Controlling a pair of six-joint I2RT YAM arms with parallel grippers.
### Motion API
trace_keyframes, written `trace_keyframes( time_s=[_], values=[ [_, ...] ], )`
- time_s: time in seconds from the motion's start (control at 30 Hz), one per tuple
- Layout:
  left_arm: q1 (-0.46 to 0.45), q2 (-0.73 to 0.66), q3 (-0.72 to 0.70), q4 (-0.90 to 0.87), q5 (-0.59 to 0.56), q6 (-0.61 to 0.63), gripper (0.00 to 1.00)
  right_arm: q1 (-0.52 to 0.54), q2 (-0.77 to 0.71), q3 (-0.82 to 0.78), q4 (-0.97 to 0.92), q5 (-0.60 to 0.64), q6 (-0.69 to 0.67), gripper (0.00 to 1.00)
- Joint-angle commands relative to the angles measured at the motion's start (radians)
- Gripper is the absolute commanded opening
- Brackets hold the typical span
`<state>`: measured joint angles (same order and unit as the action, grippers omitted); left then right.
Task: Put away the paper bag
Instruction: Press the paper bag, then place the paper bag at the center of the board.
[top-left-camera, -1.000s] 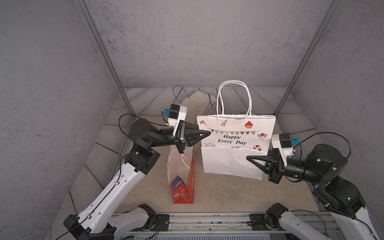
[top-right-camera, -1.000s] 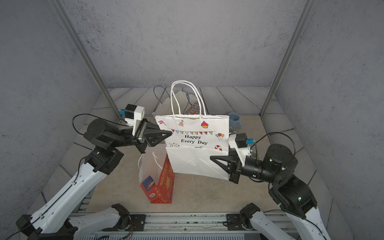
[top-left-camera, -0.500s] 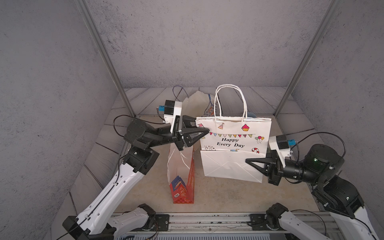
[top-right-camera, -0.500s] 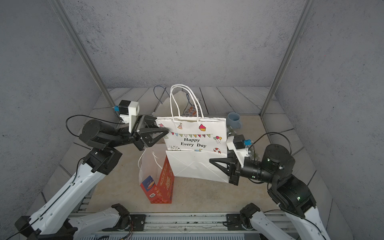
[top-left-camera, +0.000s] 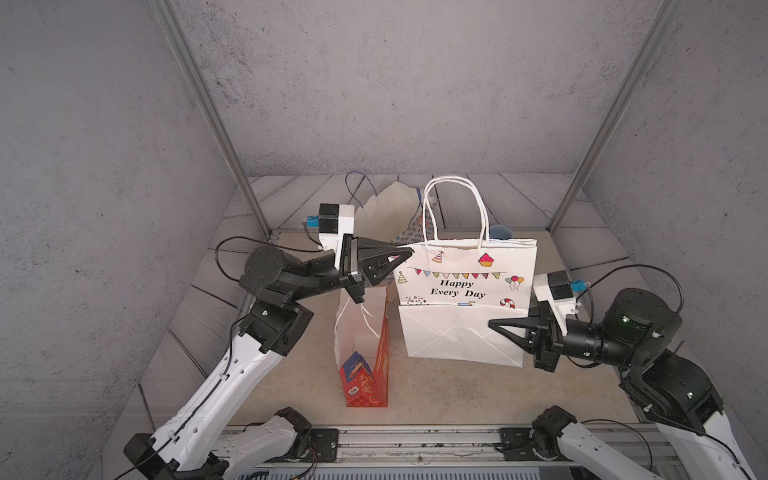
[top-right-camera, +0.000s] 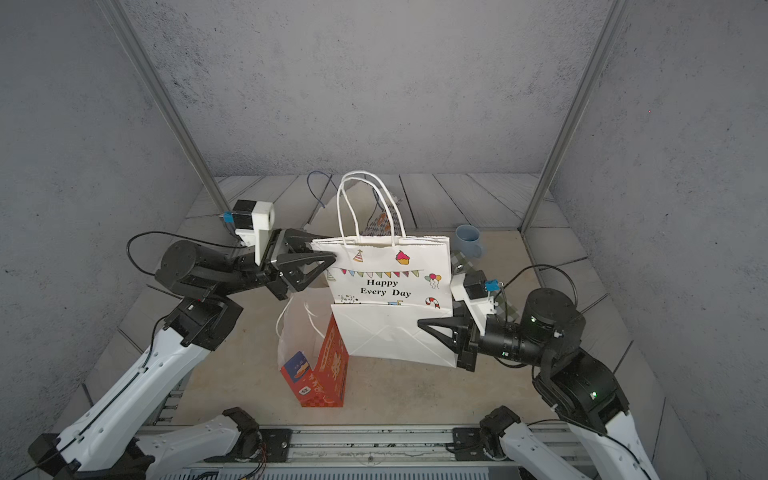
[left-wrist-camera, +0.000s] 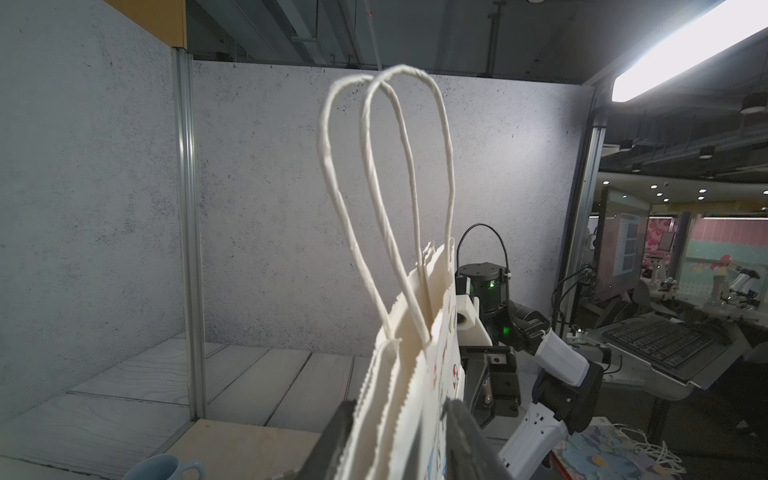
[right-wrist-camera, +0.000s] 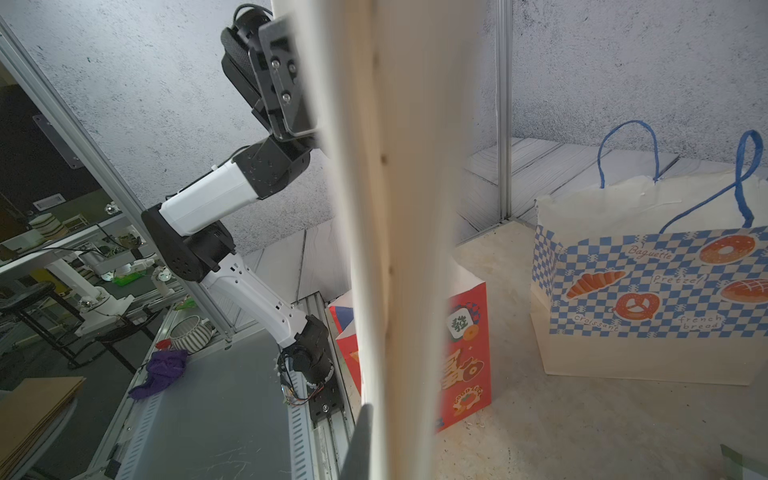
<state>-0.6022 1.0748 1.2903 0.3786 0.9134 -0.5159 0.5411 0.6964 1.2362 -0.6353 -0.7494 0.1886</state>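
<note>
Paper bag (top-left-camera: 465, 291), white, "Happy Every Day" print, hangs upright and flattened between both arms, handles up, over the table (top-left-camera: 457, 395) just beside the red bag (top-left-camera: 365, 374). I cannot tell if its lower edge touches the table. Left gripper (top-left-camera: 405, 251) at the top corner: jaws partly open around the rim, not clamped on it. Right gripper (top-left-camera: 494, 324) pinched tight on the lower side edge. Checked bakery bag (right-wrist-camera: 648, 291) stands behind, blue mug (top-right-camera: 467, 241) near it
</note>
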Motion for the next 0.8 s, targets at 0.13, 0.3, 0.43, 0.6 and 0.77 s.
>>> trace_keyframes(
  time_s=[0.13, 0.3, 0.43, 0.6, 0.77],
  values=[
    [0.004, -0.046, -0.024, 0.016, -0.059, 0.049, 0.00, 0.000, -0.003, 0.002, 0.025, 0.002, 0.016, 0.00],
    [0.004, -0.047, -0.023, 0.000, -0.083, 0.063, 0.52, 0.000, 0.000, 0.005, 0.036, 0.011, 0.037, 0.00],
    [0.004, -0.062, -0.018, -0.033, -0.189, 0.101, 0.91, 0.000, 0.004, 0.017, -0.048, 0.138, 0.050, 0.00],
    [0.004, -0.099, 0.017, -0.127, -0.483, 0.190, 0.95, 0.001, 0.039, 0.051, -0.273, 0.500, 0.074, 0.00],
    [0.003, -0.132, 0.003, -0.149, -0.657, 0.229, 0.95, -0.001, 0.073, 0.001, -0.402, 0.797, 0.191, 0.00]
  ],
)
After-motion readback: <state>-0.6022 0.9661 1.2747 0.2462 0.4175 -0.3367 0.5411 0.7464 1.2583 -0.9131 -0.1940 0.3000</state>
